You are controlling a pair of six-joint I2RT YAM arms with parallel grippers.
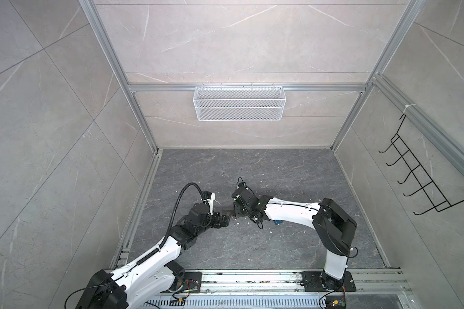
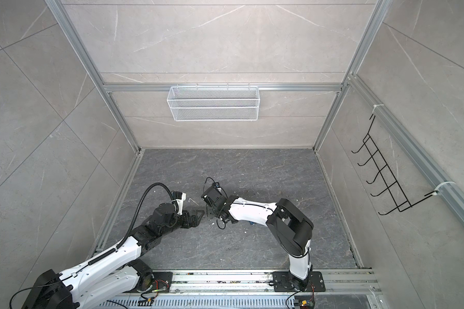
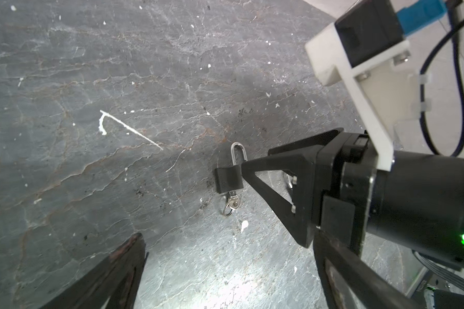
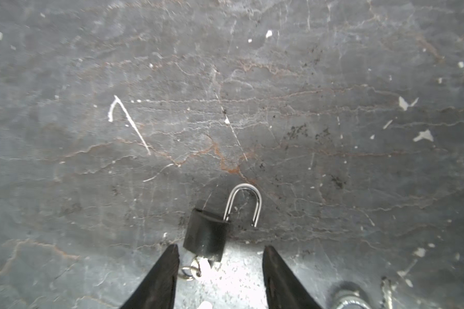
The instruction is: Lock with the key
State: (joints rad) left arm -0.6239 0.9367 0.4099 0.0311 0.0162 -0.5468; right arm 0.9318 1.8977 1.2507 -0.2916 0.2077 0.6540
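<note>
Overhead stereo pair, wrist views share padlock (image 3: 228,178)

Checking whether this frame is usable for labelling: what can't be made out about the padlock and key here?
- Padlock: not discernible in both top views, lost at the right pincer.
- Key: glare washes it out in the right wrist view; too small in the left wrist view.
- Shackle: free end covered by that pincer's tip in the left wrist view.

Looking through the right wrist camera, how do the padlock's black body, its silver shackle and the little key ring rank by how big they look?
1. black body, the bulkiest.
2. silver shackle, somewhat smaller, only a thin loop.
3. key ring, clearly the smallest.
All three lie close together, so nearness to the camera hardly skews this.
</note>
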